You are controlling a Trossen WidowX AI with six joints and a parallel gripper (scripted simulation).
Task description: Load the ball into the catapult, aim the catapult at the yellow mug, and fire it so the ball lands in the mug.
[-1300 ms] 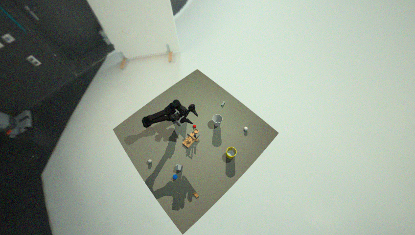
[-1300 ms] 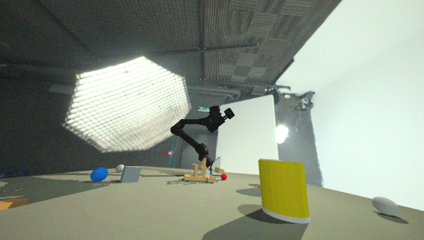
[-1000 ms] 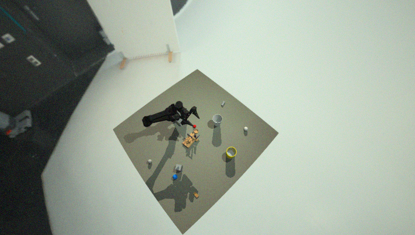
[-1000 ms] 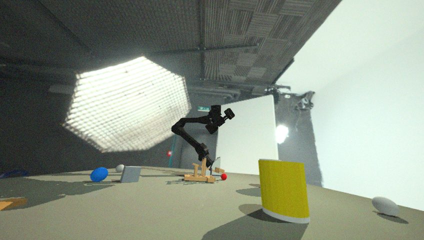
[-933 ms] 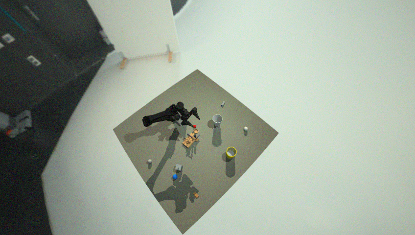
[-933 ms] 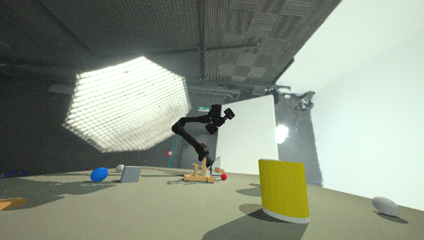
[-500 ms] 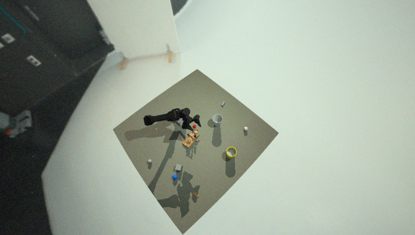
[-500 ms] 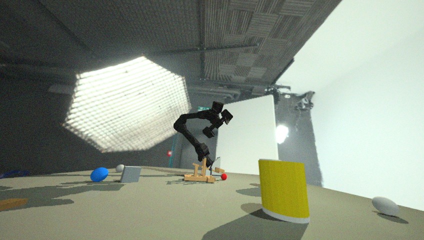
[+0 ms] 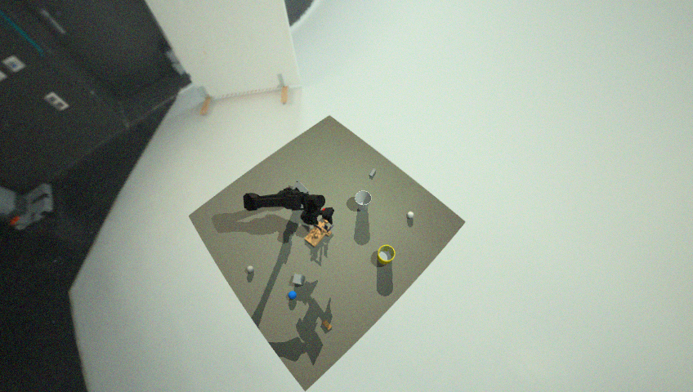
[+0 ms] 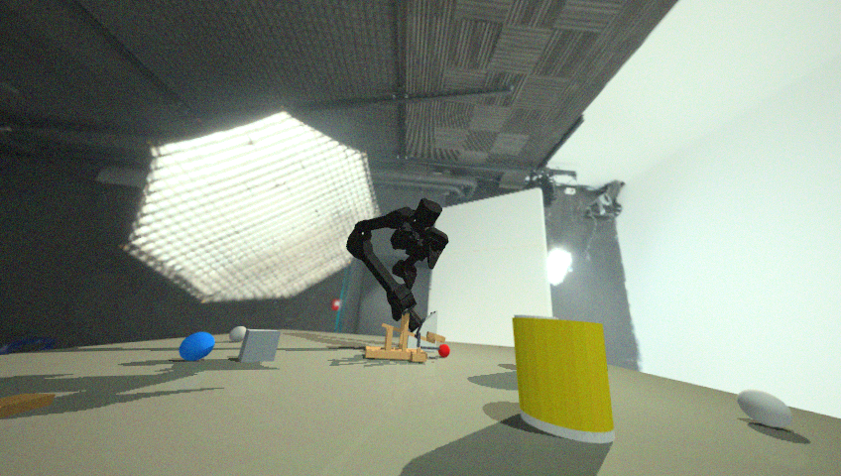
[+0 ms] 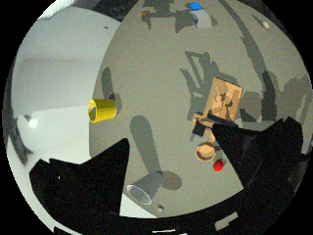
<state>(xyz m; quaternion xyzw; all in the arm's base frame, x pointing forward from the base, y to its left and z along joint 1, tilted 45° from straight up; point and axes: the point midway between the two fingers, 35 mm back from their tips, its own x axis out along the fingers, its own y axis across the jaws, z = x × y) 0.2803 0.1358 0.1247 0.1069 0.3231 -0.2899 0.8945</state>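
The wooden catapult (image 9: 315, 238) (image 10: 394, 353) (image 11: 228, 94) stands on the table. In the wrist view its round cup (image 11: 205, 152) looks empty. The red ball (image 10: 443, 350) (image 11: 218, 165) lies on the table just beyond the cup end; in the top view the arm mostly hides it. The yellow mug (image 9: 386, 262) (image 10: 560, 377) (image 11: 104, 111) stands upright, well away from the catapult. My gripper (image 9: 319, 216) (image 10: 420, 265) (image 11: 172, 135) is wide open and empty, above the catapult's cup end. In the wrist view the right finger overlaps the catapult's edge.
A grey cup (image 9: 362, 204) (image 11: 153, 184) stands near the mug. A blue ball (image 9: 292, 295) (image 10: 196, 346) lies beside a grey block (image 9: 297, 279) (image 10: 259, 346). Two white balls (image 9: 410, 214) (image 9: 249, 269), an orange block (image 9: 327, 325) and a small grey block (image 9: 372, 172) lie farther out.
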